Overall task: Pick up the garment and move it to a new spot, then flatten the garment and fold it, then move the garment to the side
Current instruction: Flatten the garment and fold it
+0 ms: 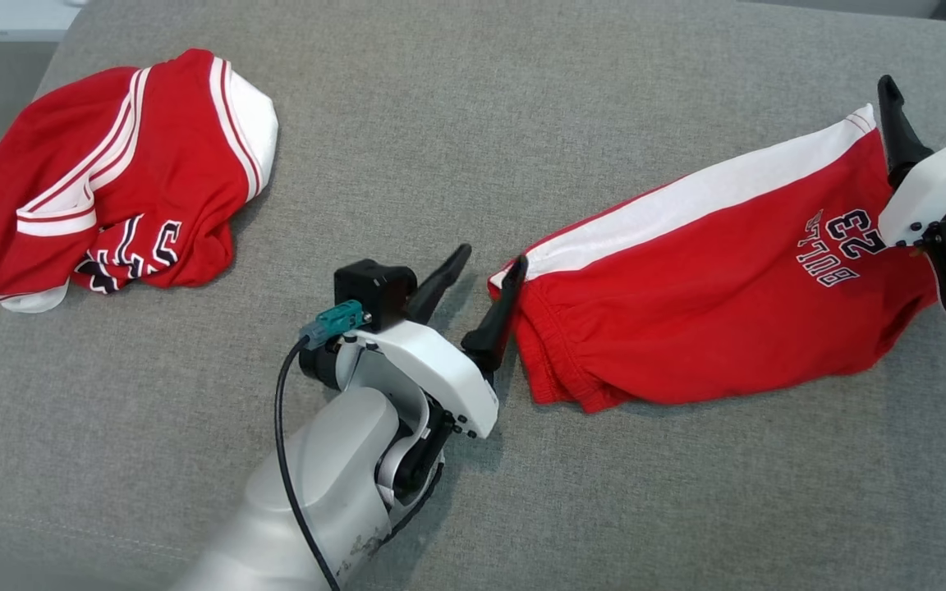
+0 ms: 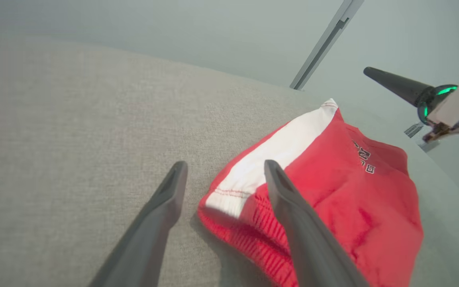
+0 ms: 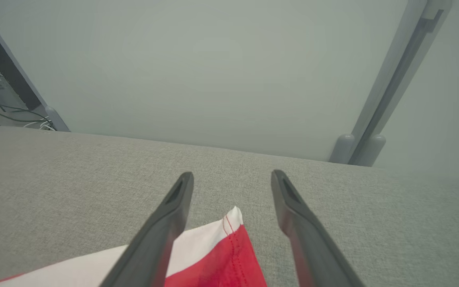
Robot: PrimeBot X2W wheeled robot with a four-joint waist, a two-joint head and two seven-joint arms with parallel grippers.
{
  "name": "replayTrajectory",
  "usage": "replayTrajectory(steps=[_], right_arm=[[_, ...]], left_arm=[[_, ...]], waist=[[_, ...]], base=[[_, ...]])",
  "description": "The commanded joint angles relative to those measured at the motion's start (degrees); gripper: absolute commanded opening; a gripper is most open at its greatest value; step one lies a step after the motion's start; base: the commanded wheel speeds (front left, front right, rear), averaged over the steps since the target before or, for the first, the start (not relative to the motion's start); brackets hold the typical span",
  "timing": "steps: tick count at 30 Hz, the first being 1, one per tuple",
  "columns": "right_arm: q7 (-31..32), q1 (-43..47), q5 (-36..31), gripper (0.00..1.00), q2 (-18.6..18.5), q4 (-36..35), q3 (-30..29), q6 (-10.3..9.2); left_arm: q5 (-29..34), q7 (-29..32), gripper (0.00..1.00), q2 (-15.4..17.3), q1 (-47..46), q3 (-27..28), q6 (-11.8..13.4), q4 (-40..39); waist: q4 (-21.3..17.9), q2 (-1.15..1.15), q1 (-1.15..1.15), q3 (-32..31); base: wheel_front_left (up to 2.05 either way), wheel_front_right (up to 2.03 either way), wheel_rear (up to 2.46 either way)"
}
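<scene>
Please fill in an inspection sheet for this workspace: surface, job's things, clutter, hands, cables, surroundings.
Surface: grey woven fabric tabletop, flat.
Job's things: red fabric shorts with white side stripe and "BULLS 23" print, laid out at the right.
Clutter: crumpled red-and-white jersey, far left, apart from the shorts.
Hands: left hand open at the waistband end; right hand open over the hem corner; neither holds anything.
Cables: black cable with teal plug on the left wrist.
Surroundings: pale wall, grey post, white box beyond the table.
</scene>
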Motion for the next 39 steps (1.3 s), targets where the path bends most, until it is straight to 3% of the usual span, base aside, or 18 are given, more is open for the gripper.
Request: replayTrajectory(steps=[1,9,14,22,28,34,39], right_arm=[[-0.81,2.49,0.02,1.00,0.24,-2.79,-0.05,-0.01],[-0.82,12.12,-4.19,1.00,1.14,-14.41,-6.26,-0.01],[-0.82,19.21,-7.68,1.00,3.21,-18.76,-10.82,-0.01],[-0.83,29.75,-8.57,1.00,6.03,-21.34,-19.09,-0.01],[-0.83,33.58,-2.34,1.00,8.24,-16.16,-26.64,-0.01],[1.00,29.50,3.72,1.00,6.58,-7.79,-30.70,-0.01],[3.43,24.99,4.53,1.00,3.84,-1.03,-33.14,-0.01]], left_arm=[[1.94,-0.74,1.00,0.76,-0.56,3.14,0.88,-2.35],[19.74,-0.76,1.00,0.75,10.53,15.12,7.59,-14.21],[28.32,-0.76,1.00,0.75,19.63,19.80,10.56,-22.28],[32.66,-0.76,1.00,0.75,30.08,21.89,12.71,-29.63],[35.91,-0.76,1.00,0.75,33.79,21.21,12.22,-31.52],[37.44,-0.76,1.00,0.75,34.31,19.69,11.33,-32.63],[37.96,-0.76,1.00,0.75,33.61,18.40,10.89,-32.81]], waist=[[-0.63,0.00,0.00,-0.54],[-3.19,0.00,0.00,-4.52],[-3.83,0.00,0.00,-8.39],[-1.60,0.00,0.00,-14.00],[1.29,0.00,0.00,-15.64],[4.10,0.00,0.00,-14.34],[5.85,0.00,0.00,-12.95]], base=[[0.00,0.00,0.00],[0.00,0.00,0.00],[0.00,0.00,0.00],[0.00,0.00,0.00],[0.00,0.00,0.00],[0.00,0.00,0.00],[0.00,0.00,0.00]])
